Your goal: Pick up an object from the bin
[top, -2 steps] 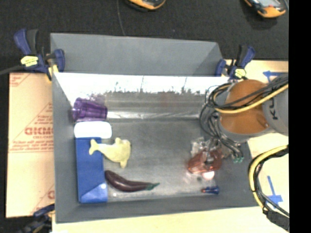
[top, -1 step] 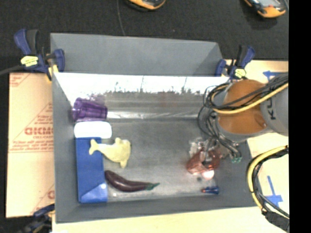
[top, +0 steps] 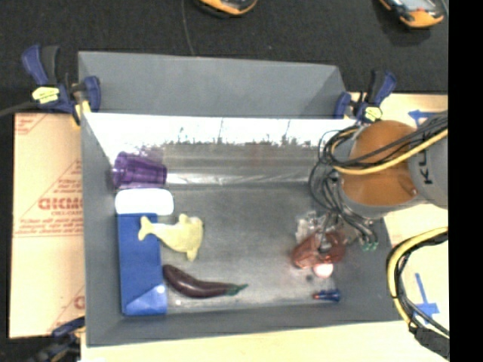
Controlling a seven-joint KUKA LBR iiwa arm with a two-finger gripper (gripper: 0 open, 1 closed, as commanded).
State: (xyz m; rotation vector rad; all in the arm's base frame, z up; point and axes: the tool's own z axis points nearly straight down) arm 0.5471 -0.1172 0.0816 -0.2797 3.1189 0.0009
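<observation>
Near the right wall of the bin, approx. halfway between back and front, lies a reddish-brown lump, rounded, on the grey floor. Gripper is right on top of its upper-right part, w/ the arm coming in from the right. Can't tell whether gripper is apart, together or clamped on the lump: tip is a tangle of shiny bits and dark wires, and whether it touches the lump is unclear too. Just beside the lump, at its front-right edge, a small pale pink-white round thing. A bit further to the front, near the front wall, a small blue-and-red item, too small to name.

Above the gripper, the wrist's orange cover w/ yellow and black cables looped round it.

Middle of the floor is bare. Well apart, on the left side: a dark purple eggplant lying lengthwise near the front, its tip touching a long blue box; a pale yellow whale-like toy partly on that box; a white block at the box's back end; and a purple ribbed cup on its side in the back-left corner.
</observation>
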